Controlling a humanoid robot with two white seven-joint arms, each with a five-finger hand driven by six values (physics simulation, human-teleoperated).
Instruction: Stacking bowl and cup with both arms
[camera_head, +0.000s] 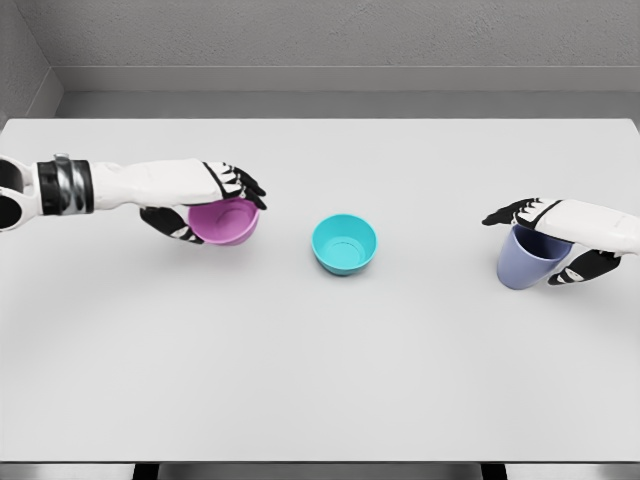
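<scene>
A pink bowl (226, 222) sits at the left of the table, tilted slightly, with my left hand (205, 205) shut on it: fingers over its rim, thumb below its left side. A teal bowl (344, 243) stands upright and alone at the table's middle. At the right, a lavender-blue cup (526, 259) is held by my right hand (555, 245), whose fingers lie across its rim and whose thumb presses its right side. Whether the cup and the pink bowl touch the table, I cannot tell.
The white table (320, 380) spans the whole view, with a grey wall behind its far edge. Nothing else stands on it.
</scene>
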